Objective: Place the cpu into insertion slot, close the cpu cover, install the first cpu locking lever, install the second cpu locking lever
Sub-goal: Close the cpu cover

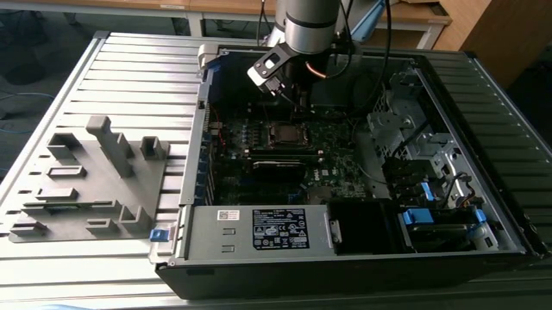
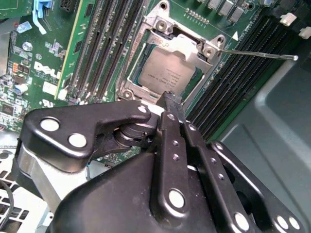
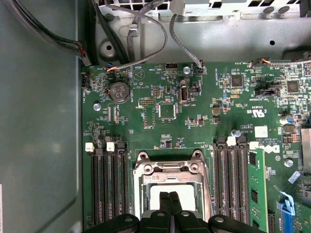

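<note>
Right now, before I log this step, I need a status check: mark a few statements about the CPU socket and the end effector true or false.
1. The cpu sits in the insertion slot. True.
2. The cpu cover stands raised upright. False: it lies down over the cpu, framing it.
3. The end effector has its fingers spread wide. False: they are together, with nothing between them.
4. A thin lever rod sticks out sideways from the socket. True.
</note>
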`<state>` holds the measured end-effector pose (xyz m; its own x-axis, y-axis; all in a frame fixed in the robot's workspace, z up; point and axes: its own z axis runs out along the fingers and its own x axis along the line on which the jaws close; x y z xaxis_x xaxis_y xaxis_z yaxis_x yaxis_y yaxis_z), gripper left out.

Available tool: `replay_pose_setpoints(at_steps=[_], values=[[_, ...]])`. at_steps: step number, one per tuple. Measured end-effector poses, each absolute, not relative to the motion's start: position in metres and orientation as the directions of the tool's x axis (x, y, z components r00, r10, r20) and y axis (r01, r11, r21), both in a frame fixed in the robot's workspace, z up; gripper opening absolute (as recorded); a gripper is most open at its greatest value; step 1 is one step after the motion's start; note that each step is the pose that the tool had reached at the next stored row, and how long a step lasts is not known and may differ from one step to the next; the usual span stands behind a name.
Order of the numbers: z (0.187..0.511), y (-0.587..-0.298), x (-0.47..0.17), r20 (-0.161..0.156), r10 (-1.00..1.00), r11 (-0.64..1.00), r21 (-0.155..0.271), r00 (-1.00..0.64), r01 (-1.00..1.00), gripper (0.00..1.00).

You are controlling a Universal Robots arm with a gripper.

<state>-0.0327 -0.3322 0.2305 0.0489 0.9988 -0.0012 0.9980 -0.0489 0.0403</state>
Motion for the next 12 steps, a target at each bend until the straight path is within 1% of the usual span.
replay_pose_setpoints(at_steps=[6,12], values=[[0.2304,-0.3322,-0.0327,-0.001,0.999,-0.036,0.04,0.036,0.999,0.11],[0.2302,-0.3322,-0.0328,-0.001,0.999,0.051,0.04,-0.051,0.998,0.11]])
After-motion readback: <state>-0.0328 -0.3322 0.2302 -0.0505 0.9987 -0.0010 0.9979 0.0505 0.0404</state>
